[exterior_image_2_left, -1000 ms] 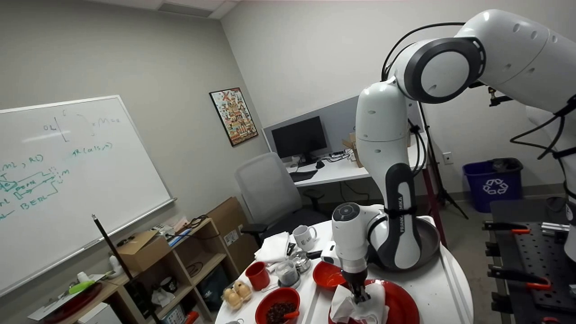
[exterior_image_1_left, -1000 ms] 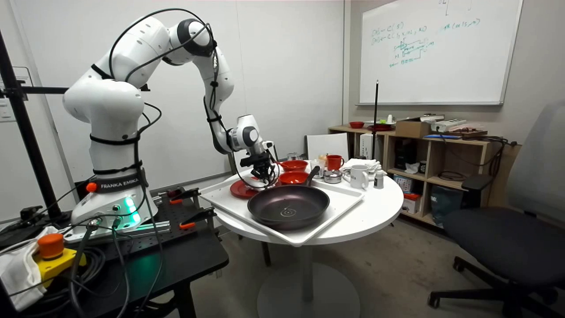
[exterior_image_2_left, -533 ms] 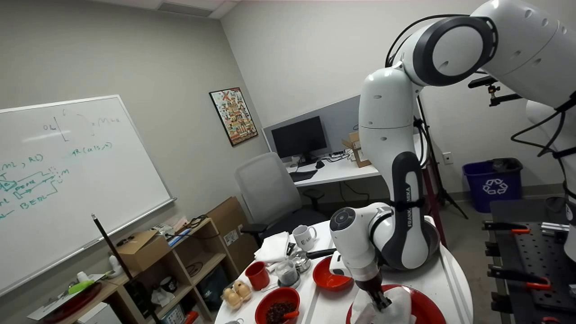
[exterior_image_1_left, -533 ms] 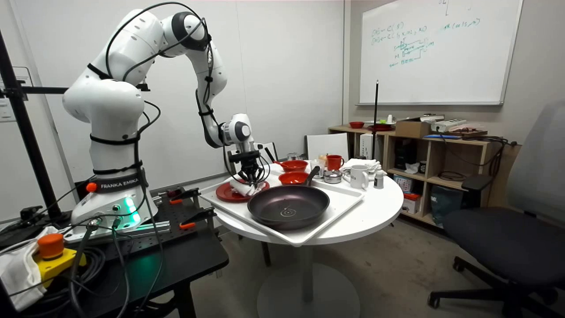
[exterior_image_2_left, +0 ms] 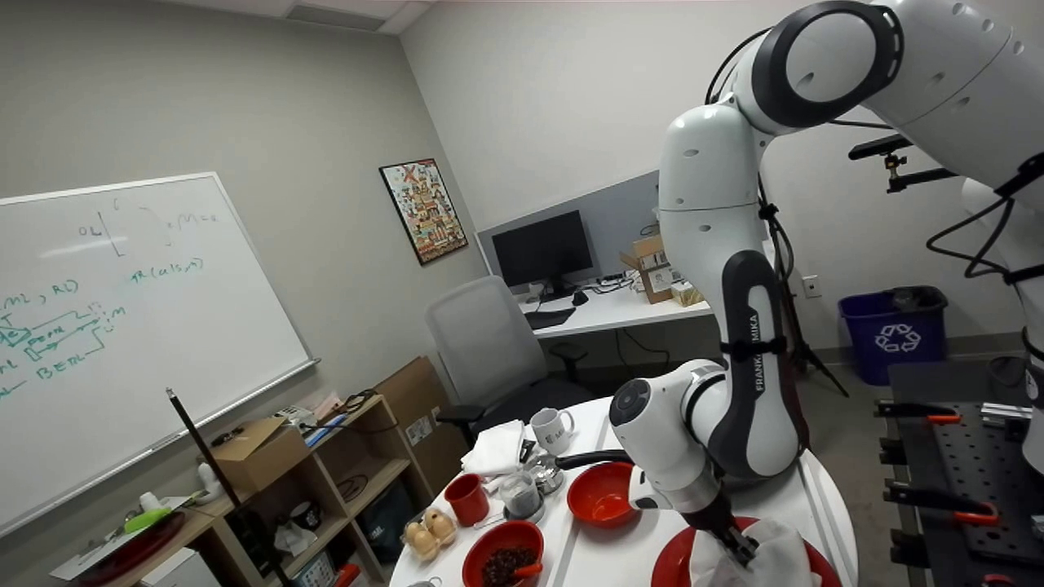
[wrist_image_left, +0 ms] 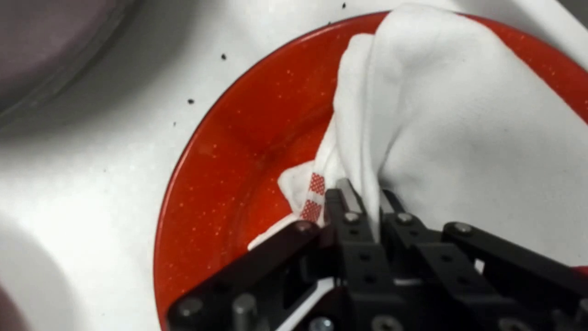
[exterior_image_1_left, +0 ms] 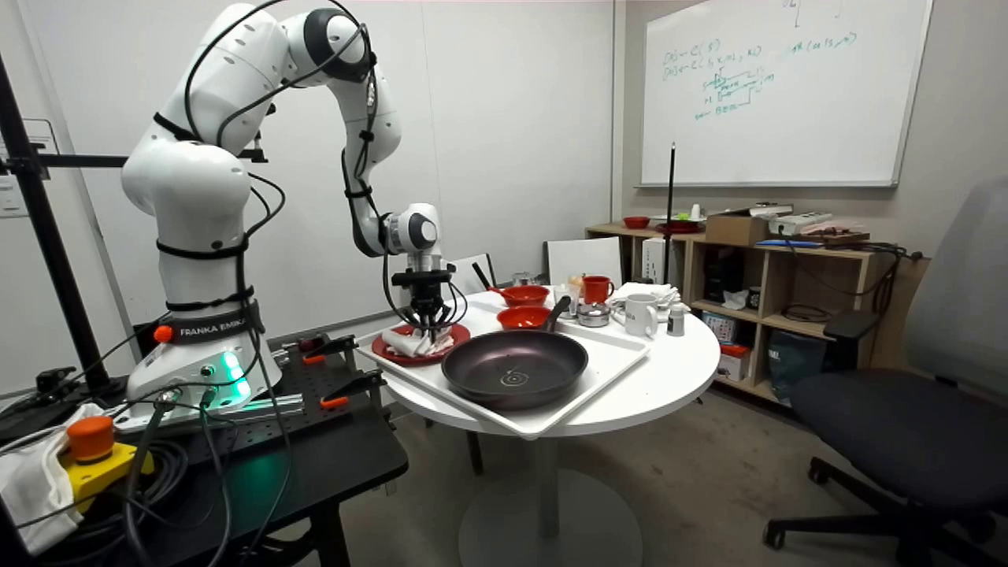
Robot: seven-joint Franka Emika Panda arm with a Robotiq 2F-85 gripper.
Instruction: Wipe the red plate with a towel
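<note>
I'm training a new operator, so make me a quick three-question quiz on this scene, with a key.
1. What is the gripper closed on? a) a mug; b) a towel; c) a spoon.
2. True or false: the frying pan and the red plate sit on the same tray.
3. Fill in: in the wrist view, the towel's printed patches are mostly ____ in colour.

Key: 1. b; 2. true; 3. red.

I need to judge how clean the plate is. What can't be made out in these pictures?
In an exterior view: part of the red plate, cut off by the bottom edge.
Wrist view: the plate's middle, hidden by the white towel and the gripper.
Wrist view: whether its pale flecks are pattern or dirt; too small.
All views: the towel's underside, hidden by its folds.
</note>
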